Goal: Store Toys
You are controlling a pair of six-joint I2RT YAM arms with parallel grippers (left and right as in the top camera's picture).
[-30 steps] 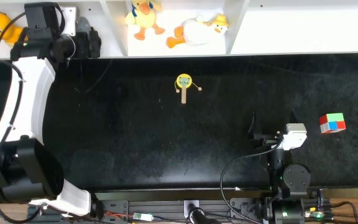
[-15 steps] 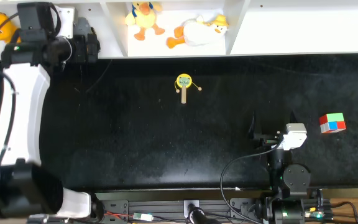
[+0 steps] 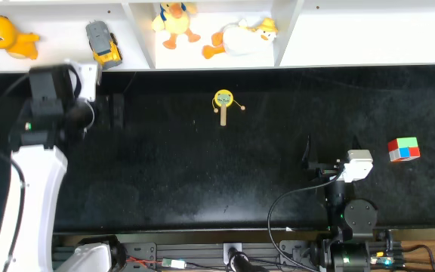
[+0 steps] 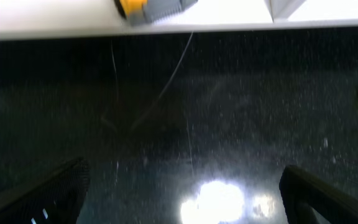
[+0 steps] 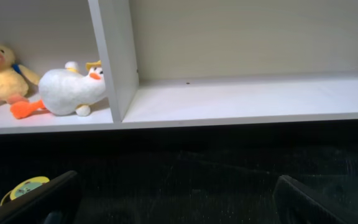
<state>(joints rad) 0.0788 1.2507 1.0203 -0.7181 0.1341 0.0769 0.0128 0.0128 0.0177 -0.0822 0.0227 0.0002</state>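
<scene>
The left tool is hanging open, its fingers standing wide apart over the black tabletop, just in front of the white shelf. Directly beyond it, a grey and yellow toy car is sitting in the shelf's left compartment, close to the front edge, and an orange duck is resting farther to the left in the same compartment, apart from the car. The right tool is also standing open, its fingers spread wide, low over the tabletop near the right arm's base and facing the shelf. A colour cube is lying on the tabletop to the right of that tool, near the right edge and well apart from it. A rattle drum with a round yellow head and a wooden handle is lying on the tabletop between the two tools, nearer the shelf, its handle pointing back toward the arms' bases. In the middle compartment a yellow plush duck is sitting upright, and just beside it a white plush bird is lying on its side against the divider.
</scene>
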